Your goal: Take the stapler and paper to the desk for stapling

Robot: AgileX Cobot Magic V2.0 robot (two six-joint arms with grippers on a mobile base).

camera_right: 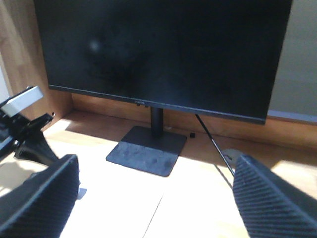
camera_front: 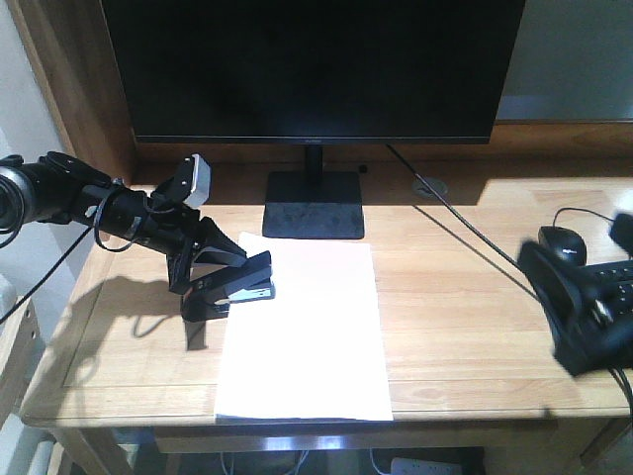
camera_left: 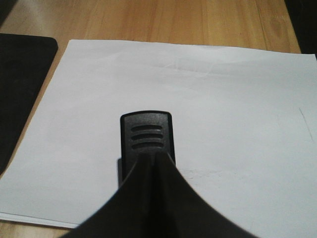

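Small black stapler sits pinched in the left gripper over the white paper sheet's left edge, near the monitor stand on the light-wood desk; right gripper spread wide.

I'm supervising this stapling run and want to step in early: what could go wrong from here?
1. The left gripper holds the small black stapler at the left edge of the white paper sheet; nothing pins the sheet, so it may slide.
2. The paper's front edge lies at the light wooden desk rim and might get pushed off.
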